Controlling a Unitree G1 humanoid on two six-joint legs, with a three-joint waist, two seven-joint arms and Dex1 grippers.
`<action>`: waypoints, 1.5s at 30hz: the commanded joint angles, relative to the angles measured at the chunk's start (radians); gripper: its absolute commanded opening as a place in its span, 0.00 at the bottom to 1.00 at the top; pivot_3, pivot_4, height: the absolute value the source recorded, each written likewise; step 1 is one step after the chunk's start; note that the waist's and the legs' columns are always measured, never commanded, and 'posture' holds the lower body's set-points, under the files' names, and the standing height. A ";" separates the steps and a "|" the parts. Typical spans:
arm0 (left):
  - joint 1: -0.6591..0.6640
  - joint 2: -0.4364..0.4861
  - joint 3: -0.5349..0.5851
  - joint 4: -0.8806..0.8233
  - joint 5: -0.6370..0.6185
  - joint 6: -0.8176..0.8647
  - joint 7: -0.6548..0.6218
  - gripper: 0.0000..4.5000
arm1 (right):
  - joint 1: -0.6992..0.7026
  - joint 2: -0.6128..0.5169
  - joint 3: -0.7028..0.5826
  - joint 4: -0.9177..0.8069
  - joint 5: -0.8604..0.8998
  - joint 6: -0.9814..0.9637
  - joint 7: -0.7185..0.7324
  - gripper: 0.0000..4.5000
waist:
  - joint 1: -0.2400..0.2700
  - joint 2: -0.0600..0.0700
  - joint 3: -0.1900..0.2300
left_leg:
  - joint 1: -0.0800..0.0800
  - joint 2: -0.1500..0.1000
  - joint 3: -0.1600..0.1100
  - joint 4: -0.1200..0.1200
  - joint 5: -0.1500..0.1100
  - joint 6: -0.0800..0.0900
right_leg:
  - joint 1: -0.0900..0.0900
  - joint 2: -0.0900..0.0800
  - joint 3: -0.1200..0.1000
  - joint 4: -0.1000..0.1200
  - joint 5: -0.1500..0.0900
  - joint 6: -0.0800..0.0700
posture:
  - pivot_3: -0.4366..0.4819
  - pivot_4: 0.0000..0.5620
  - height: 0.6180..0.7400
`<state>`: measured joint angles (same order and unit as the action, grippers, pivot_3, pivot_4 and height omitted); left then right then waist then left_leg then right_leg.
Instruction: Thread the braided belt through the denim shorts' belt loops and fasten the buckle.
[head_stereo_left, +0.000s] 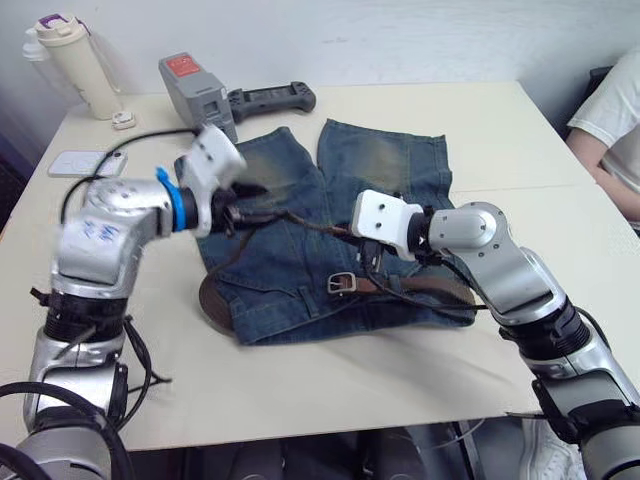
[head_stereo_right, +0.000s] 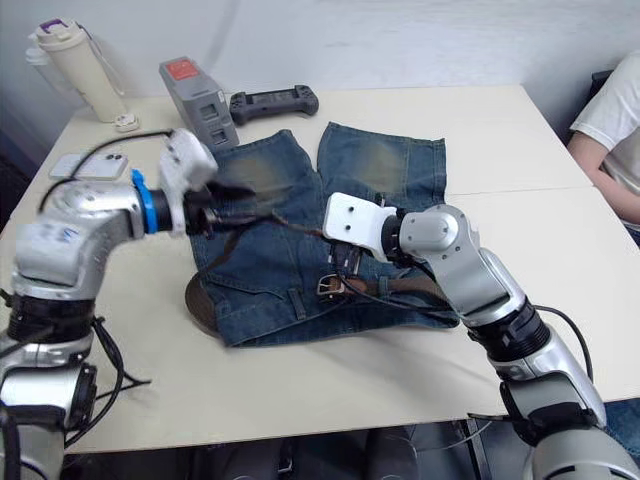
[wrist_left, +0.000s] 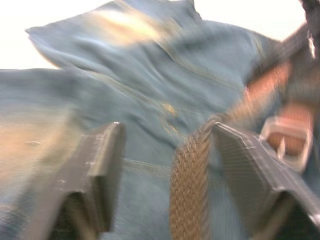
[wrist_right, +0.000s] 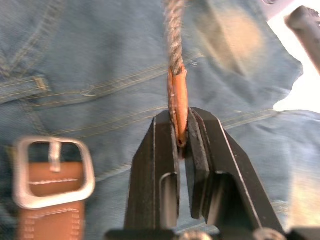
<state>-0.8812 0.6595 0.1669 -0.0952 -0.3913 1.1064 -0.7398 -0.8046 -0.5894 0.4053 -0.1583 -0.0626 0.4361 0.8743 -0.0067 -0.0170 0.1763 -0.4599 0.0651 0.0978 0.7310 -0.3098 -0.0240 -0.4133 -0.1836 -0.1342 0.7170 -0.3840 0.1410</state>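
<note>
Cream desk (head_stereo_left: 420, 110) carries the denim shorts (head_stereo_left: 300, 250), laid flat, waistband nearest the robot. Braided belt (wrist_left: 192, 175) runs across the shorts; its buckle (wrist_right: 52, 170) lies on the waistband. Right tool (wrist_right: 182, 145) is clamped on the belt's leather tip. Left tool (wrist_left: 165, 150) stands wide apart around the braid, gripping nothing. Step in hand appears to be threading: the tip must next go through the empty belt loop left of the buckle.

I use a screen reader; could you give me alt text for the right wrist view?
The right end effector pinches the tan leather tip of a brown braided belt above faded blue denim shorts. A rectangular silver metal buckle lies on the denim beside it.
</note>
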 joint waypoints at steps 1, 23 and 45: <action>-0.086 -0.049 0.220 0.007 -0.071 0.319 0.110 0.99 | -0.025 0.027 0.023 0.041 -0.092 -0.095 -0.065 0.00 | -0.001 0.000 0.000 | 0.000 0.000 0.000 0.000 0.000 0.000 | 0.000 0.000 0.000 0.000 0.000 0.000 | 0.48 0.27 0.38; 0.393 -0.632 0.221 -0.404 -1.581 -0.377 1.909 0.99 | 0.007 0.132 0.012 0.116 -0.394 -0.554 -0.396 0.00 | 0.009 -0.005 0.000 | -0.009 -0.006 -0.018 0.020 -0.001 0.001 | 0.004 0.000 0.008 0.011 0.000 0.000 | 0.48 0.27 0.38; 0.317 -0.469 0.249 -0.381 -1.581 -0.197 1.688 0.99 | 0.029 0.132 -0.029 0.174 -0.469 -0.438 -0.370 0.00 | 0.027 -0.005 -0.001 | -0.016 -0.006 -0.020 0.022 -0.001 0.001 | 0.003 0.002 0.006 0.007 0.000 0.000 | 0.48 0.27 0.38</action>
<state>-0.5731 0.1716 0.4242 -0.4158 -1.9617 0.9348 0.9726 -0.7590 -0.4535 0.4046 0.0322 -0.5297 0.0007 0.5171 0.0199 -0.0224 0.1752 -0.4754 0.0594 0.0778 0.7525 -0.3105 -0.0234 -0.4114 -0.1820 -0.1278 0.7246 -0.3842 0.1407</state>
